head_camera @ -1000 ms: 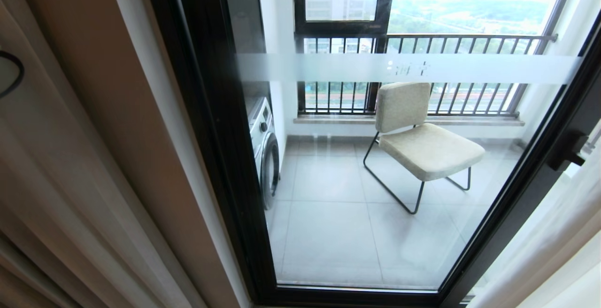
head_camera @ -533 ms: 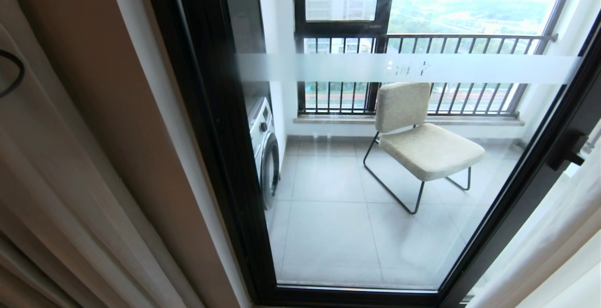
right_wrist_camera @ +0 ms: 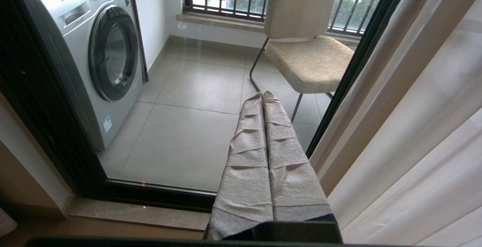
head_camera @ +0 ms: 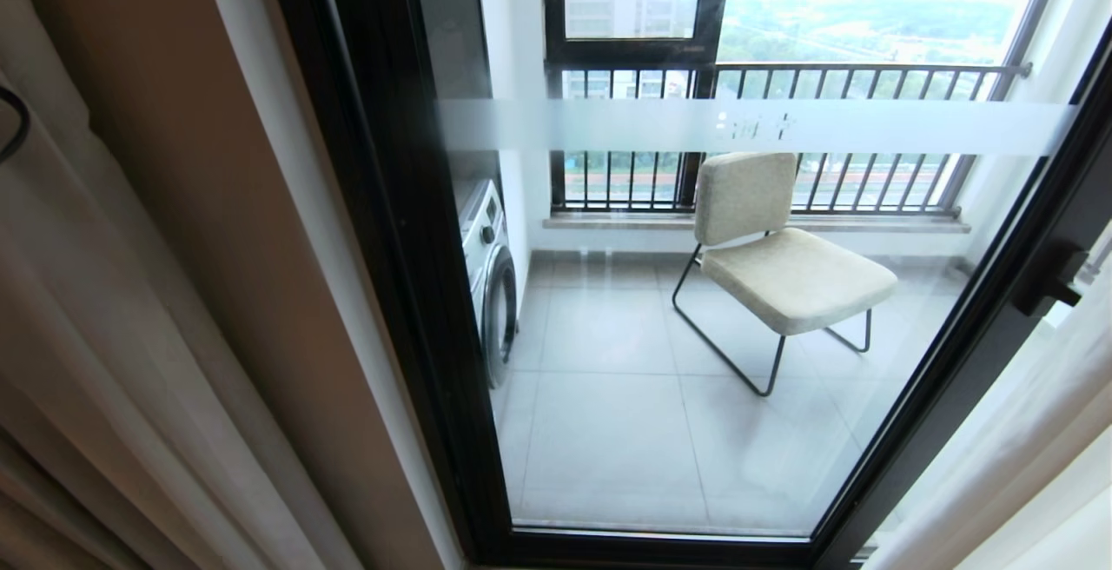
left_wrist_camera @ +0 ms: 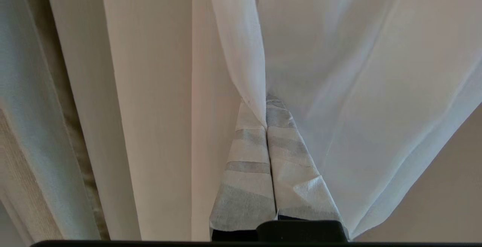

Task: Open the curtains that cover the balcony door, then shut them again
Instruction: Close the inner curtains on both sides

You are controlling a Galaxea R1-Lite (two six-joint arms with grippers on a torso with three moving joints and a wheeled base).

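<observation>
Beyond balcony door, grey tiled floor

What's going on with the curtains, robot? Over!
Left gripper shut on the sheer curtain. Right gripper shut, empty, facing the balcony door. Curtains pulled aside, glass uncovered. Nothing in the way.

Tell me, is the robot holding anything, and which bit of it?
Yes: the left gripper pinches the white sheer curtain by its edge fold. The right gripper holds nothing.
</observation>
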